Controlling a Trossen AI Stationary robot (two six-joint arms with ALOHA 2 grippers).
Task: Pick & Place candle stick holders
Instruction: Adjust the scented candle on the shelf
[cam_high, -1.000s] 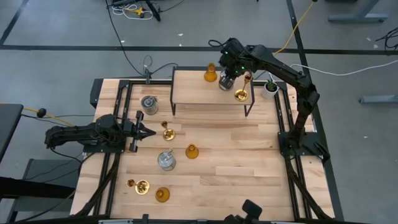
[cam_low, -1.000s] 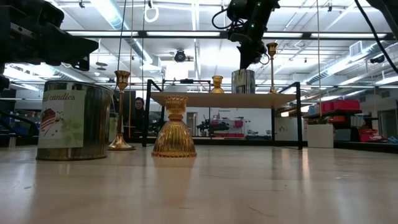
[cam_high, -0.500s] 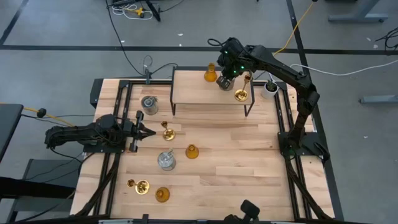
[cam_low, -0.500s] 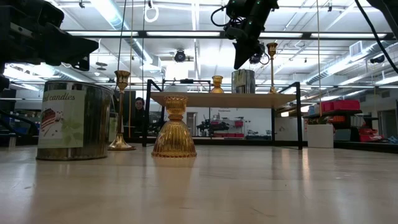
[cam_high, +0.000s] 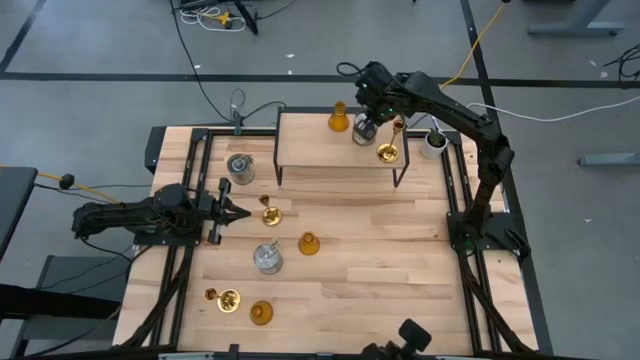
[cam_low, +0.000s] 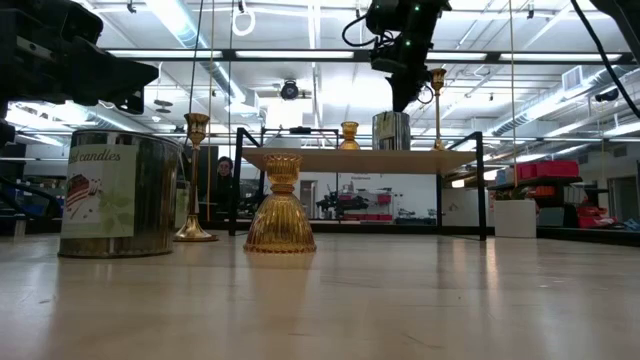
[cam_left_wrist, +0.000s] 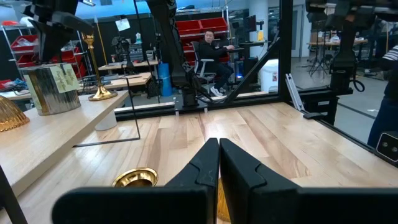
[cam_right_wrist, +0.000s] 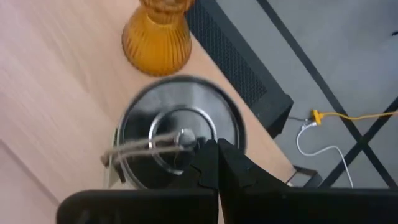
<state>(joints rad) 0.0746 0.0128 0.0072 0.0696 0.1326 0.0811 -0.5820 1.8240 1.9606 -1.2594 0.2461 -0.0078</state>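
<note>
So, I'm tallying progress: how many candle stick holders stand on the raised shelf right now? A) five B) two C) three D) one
B: the high view shows an amber holder and a brass holder on the shelf, with the right gripper above a silvery tin.

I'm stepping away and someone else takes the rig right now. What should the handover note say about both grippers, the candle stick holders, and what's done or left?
Right gripper: shut, empty, above the silvery tin on the raised shelf.
Left gripper: shut, empty, waiting above the table's left side, beside a brass holder.
Done: two holders stand on the shelf: an amber holder and a brass one.
Left: four on the table: amber ones and, the brass holder by the left gripper, and another brass one near the front edge.
</note>
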